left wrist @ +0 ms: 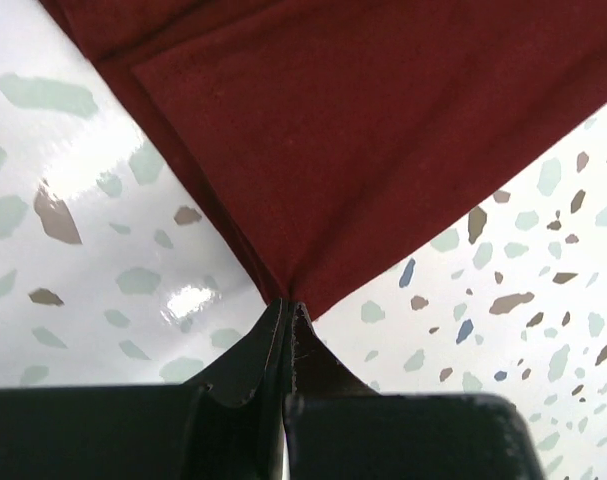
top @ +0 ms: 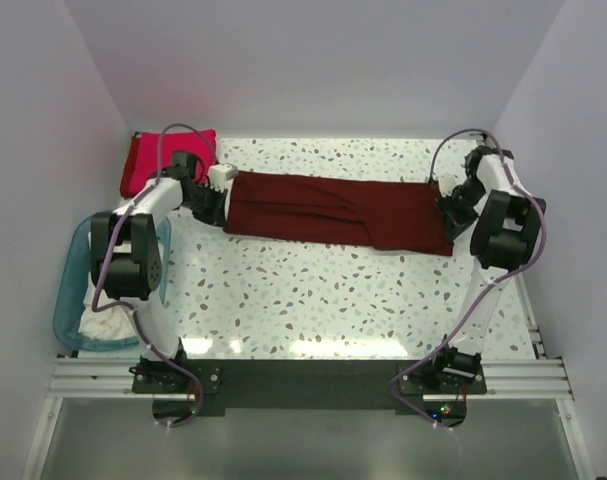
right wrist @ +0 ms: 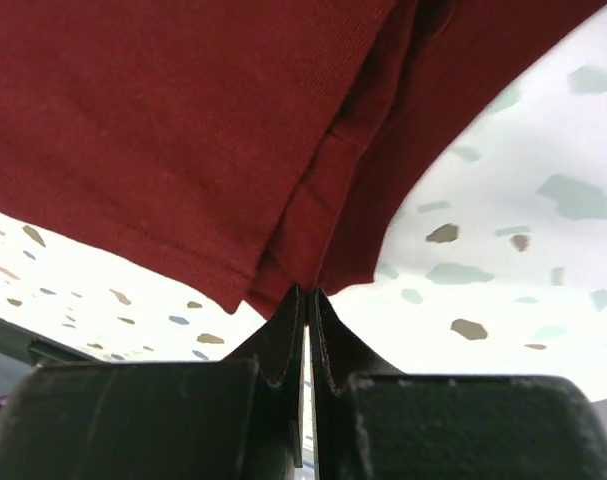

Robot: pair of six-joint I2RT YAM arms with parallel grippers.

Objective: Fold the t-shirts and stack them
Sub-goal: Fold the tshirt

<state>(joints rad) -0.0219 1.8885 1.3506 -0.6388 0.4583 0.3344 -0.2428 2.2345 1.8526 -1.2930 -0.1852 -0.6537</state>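
Folding step: left claw and right claw each clamp an end of the dark maroon cloth t-shirt. The next move probably calls for releasing both ends.

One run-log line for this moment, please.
left gripper: shut on maroon t-shirt, left end | right gripper: shut on its right end | red t-shirt: far-left corner | white cloth: in blue tub
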